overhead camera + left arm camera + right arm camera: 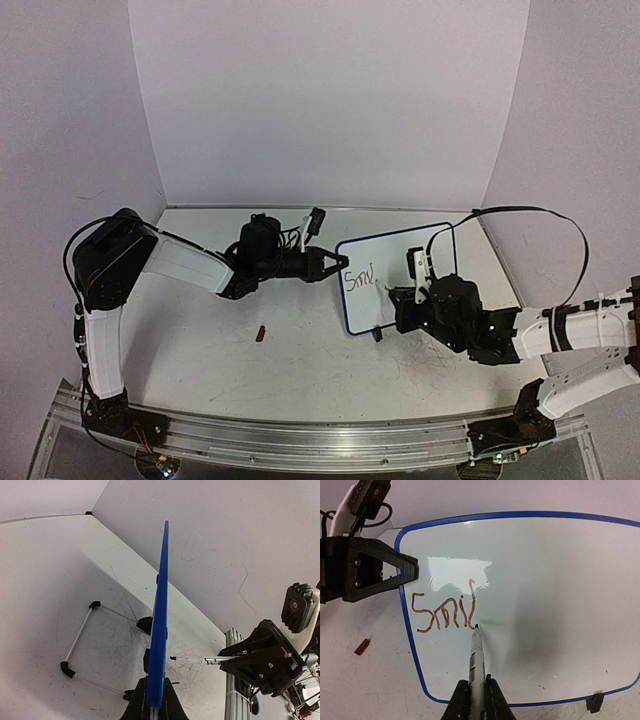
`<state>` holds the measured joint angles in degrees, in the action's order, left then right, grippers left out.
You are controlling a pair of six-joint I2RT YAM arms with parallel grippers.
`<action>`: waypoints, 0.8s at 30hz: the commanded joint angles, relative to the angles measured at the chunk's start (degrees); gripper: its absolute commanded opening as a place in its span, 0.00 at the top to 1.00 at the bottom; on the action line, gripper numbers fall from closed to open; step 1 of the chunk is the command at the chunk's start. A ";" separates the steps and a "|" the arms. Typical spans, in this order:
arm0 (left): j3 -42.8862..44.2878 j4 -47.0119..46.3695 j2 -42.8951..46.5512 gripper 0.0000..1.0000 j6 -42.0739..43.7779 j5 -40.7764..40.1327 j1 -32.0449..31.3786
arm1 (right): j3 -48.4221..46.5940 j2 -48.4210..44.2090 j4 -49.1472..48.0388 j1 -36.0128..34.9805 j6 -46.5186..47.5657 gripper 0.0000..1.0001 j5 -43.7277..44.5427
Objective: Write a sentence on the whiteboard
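With the left gripper clamped on the whiteboard edge and the right gripper pinching the marker, excess tip pressure may tilt it and distort the sentence.

The whiteboard shines glossy (table matt, scuffed).

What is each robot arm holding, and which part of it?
Left end effector clamps the whiteboard by its blue edge. Right end effector pinches the marker by its barrel.
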<state>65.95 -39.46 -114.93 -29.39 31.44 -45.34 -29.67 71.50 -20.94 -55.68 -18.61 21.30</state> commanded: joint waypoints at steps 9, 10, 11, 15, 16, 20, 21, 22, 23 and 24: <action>-0.47 1.40 2.99 1.00 0.91 -0.51 0.17 | -1.90 2.30 -4.22 0.06 1.80 1.00 1.16; -0.47 1.40 3.02 1.00 0.95 -0.53 0.17 | -1.98 2.56 -4.28 0.07 1.83 1.00 1.37; -0.47 1.39 3.04 1.00 0.99 -0.56 0.17 | -2.03 2.78 -4.29 0.06 1.82 1.00 1.64; -0.56 1.37 3.10 1.00 1.00 -0.55 0.16 | -1.88 3.37 -4.26 0.34 1.73 1.00 2.51; -0.56 1.33 3.11 1.00 1.00 -0.53 0.16 | -1.88 3.51 -4.27 0.37 1.74 1.00 2.65; -0.48 1.41 3.11 1.00 1.08 -0.52 0.17 | -2.04 3.98 -4.13 0.46 1.59 1.00 3.43; -0.48 1.41 3.07 1.00 1.09 -0.45 0.17 | -2.05 4.03 -3.94 0.43 1.51 1.00 3.77; -0.47 1.44 3.05 1.00 1.09 -0.45 0.17 | -2.11 4.06 -3.71 0.46 1.36 1.00 4.06; -0.45 1.45 3.05 1.00 1.09 -0.45 0.15 | -2.17 4.13 -3.45 0.48 1.19 1.00 4.42; -0.40 1.43 3.06 1.00 1.09 -0.42 0.12 | -2.21 4.23 -3.19 0.49 1.02 1.00 4.86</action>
<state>65.95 -39.33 -114.91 -29.30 31.42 -45.34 -29.69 74.94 -23.33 -55.53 -17.43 22.99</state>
